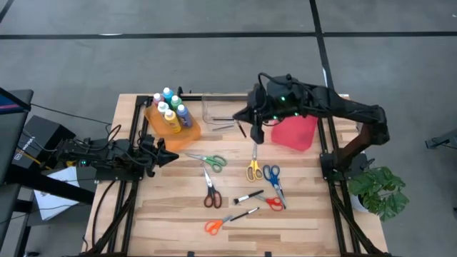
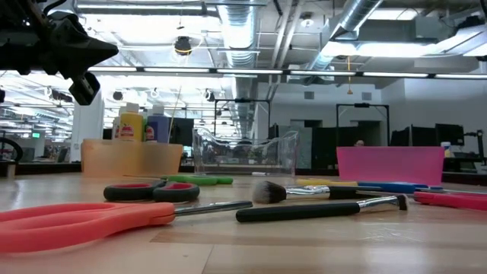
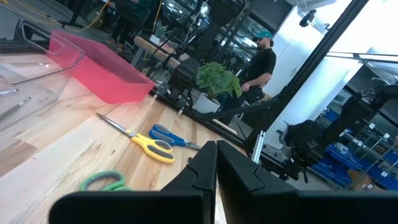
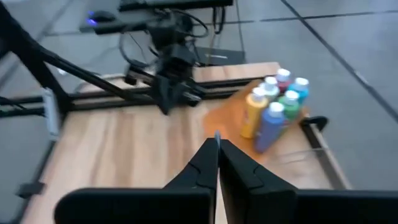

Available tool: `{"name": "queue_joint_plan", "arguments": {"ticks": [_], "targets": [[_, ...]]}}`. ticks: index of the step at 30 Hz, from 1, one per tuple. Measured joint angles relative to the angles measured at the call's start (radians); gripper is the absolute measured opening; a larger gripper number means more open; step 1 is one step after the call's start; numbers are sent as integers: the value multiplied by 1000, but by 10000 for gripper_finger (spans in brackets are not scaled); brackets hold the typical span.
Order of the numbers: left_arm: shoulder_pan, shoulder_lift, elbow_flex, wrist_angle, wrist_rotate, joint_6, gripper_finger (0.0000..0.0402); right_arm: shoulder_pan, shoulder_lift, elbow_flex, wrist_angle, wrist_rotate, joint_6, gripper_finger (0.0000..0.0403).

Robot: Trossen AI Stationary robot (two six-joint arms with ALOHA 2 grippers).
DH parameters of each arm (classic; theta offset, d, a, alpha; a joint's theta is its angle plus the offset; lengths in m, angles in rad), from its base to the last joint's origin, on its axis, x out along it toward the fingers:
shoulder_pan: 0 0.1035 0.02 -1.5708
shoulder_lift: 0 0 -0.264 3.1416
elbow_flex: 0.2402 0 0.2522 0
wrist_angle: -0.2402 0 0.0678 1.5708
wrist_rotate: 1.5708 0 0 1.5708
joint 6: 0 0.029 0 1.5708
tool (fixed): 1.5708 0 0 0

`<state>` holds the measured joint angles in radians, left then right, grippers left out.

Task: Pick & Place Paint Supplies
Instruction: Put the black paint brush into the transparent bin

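Nearest the tabletop's (image 1: 300, 214) front edge lie orange-handled scissors (image 1: 213, 226), two paintbrushes (image 1: 248, 196) and red-handled scissors (image 1: 273, 203). Behind them lie dark red (image 1: 210, 197), blue (image 1: 271, 173), yellow (image 1: 253, 170) and green scissors (image 1: 215, 161). The left gripper (image 1: 171, 157), pinched together and empty, waits at the left edge. Farther back, the right gripper (image 1: 258, 135), clamped on a thin paintbrush, hangs between a clear bin (image 1: 214, 114) and a pink bin (image 1: 294, 133). Paint bottles (image 1: 170, 111) stand in the orange bin (image 1: 187, 133).

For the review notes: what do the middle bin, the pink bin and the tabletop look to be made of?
Middle bin: looks like clear, glossy plastic; the room shows through its walls and the rims catch highlights.
Pink bin: probably opaque plastic with a smooth, slightly shiny face; uniform colour, thin straight walls.
Tabletop: light wood, apparently planks or butcher block, with visible grain and seams and a satin finish.
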<state>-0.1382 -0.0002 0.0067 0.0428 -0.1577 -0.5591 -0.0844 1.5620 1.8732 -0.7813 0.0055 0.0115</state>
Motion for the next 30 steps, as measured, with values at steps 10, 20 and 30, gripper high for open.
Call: {"name": "queue_joint_plan", "arguments": {"ticks": [10,20,30], "targets": [[0,0,0,-3,0,0,6,-181,163,3,29,109,-159,0],[0,0,0,-4,0,0,6,-354,436,1,179,39,-250,0],[0,0,0,-5,-1,0,6,-407,585,0,155,-35,-259,0]]}}
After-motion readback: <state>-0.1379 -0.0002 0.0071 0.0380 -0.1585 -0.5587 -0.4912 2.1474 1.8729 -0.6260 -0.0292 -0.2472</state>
